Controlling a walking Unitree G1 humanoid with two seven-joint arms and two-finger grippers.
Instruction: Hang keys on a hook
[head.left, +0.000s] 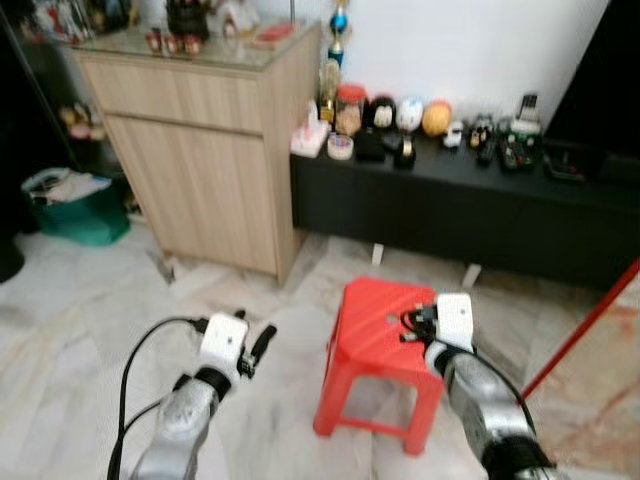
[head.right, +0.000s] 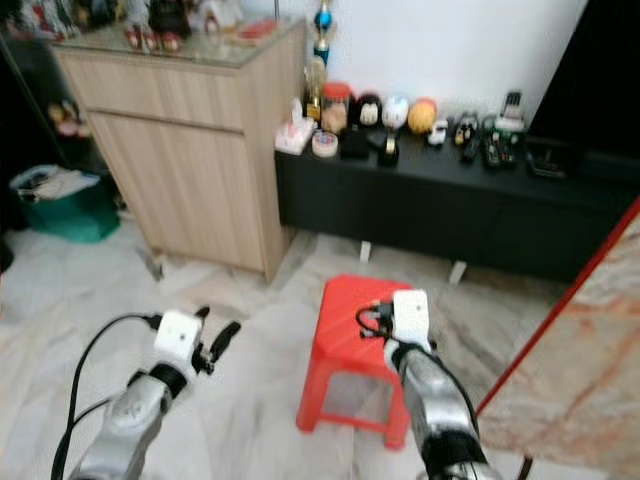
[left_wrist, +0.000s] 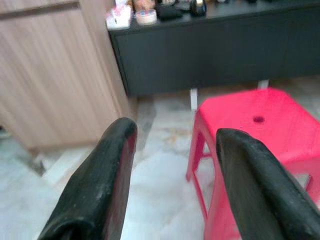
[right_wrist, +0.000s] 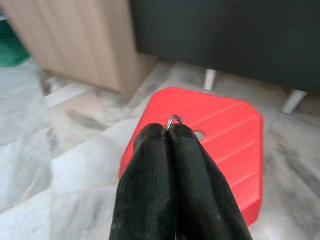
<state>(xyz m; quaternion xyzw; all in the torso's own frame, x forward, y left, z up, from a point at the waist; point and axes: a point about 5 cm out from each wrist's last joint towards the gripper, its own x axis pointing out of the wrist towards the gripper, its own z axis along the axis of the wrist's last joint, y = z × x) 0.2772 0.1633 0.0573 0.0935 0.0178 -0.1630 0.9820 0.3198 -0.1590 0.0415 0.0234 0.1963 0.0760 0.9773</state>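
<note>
My right gripper (right_wrist: 167, 131) is shut, and a small metal key ring (right_wrist: 173, 119) sticks out from between its fingertips; the keys themselves are hidden. In the head views that gripper (head.left: 408, 325) hovers over the top of a red plastic stool (head.left: 370, 340). My left gripper (head.left: 262, 345) is held low over the marble floor to the left of the stool. Its two black fingers (left_wrist: 107, 175) are spread open with nothing between them, pointing forward toward the black bench.
A light wooden cabinet (head.left: 210, 150) stands at the back left. A low black bench (head.left: 450, 210) with jars and toys runs along the wall behind the stool. A green bin (head.left: 75, 210) sits far left. A red-edged panel (head.left: 590, 325) leans at the right.
</note>
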